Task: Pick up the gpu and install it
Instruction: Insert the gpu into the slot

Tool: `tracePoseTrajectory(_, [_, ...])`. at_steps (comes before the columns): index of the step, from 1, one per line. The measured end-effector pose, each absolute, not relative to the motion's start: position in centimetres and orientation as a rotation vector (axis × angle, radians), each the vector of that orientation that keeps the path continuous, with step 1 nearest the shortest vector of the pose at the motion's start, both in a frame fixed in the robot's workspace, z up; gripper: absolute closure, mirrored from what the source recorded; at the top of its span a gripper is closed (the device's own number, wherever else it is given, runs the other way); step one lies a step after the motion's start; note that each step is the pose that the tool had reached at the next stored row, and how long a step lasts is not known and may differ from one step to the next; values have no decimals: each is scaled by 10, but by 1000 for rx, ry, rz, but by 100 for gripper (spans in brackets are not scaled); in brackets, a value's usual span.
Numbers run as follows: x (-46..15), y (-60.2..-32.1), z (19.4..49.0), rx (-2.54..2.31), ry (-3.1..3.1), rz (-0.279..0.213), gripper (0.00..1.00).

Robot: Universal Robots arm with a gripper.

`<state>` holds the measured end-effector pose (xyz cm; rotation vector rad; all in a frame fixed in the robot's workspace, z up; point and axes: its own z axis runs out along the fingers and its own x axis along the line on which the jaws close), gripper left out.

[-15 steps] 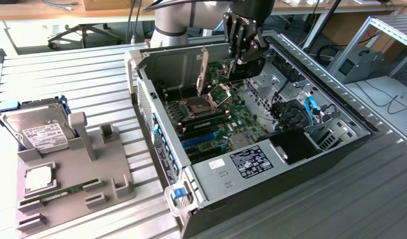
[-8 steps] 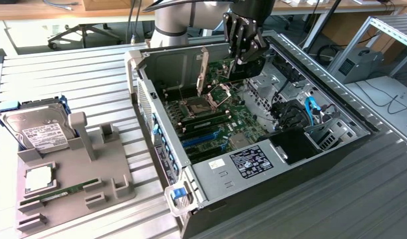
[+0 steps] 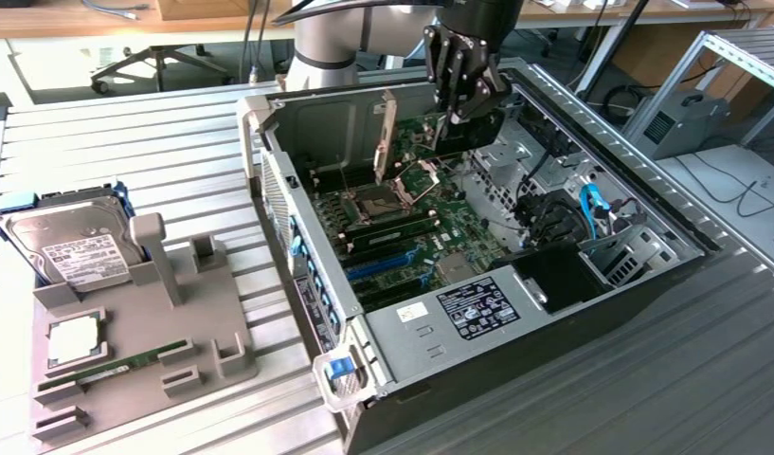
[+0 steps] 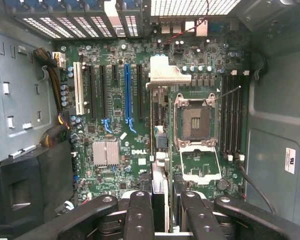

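Claw: the claw (image 3: 470,112) (image 4: 166,202) is clamped on the gpu, one finger on each flat face, reaching down into the open computer case (image 3: 488,322).
Gpu, place: the gpu (image 3: 473,137) (image 4: 156,150) hangs in the grip above the motherboard (image 3: 424,237) (image 4: 115,165), inside the case's open side and clear of the board as far as I can see.
Gpu, long axis: it runs along the same line as the expansion slots, parallel to the long blue slot (image 4: 127,92).
Gpu, pointing: the silver bracket (image 3: 388,133) (image 4: 166,76) leads, facing the vented rear wall of the case; in the exterior view that end is toward the exterior view's left.
Gpu, stance: on edge, its thin side turned up toward the wrist.
Neighbours: the card sits between the slot bank and the open CPU socket (image 4: 196,120), just beside the socket.
Counter: the slatted metal counter (image 3: 134,142) carries a grey parts holder (image 3: 171,284) well apart from the case.
Holder: a silver hard drive (image 3: 71,248) stands at its far end and a green memory stick (image 3: 109,367) lies nearer the front.
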<state>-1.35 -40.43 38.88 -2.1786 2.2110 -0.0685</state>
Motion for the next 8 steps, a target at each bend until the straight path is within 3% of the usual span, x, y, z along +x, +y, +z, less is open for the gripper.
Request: tracePoseTrajectory(8, [-14,-406,383,-2179,2211,-68,73])
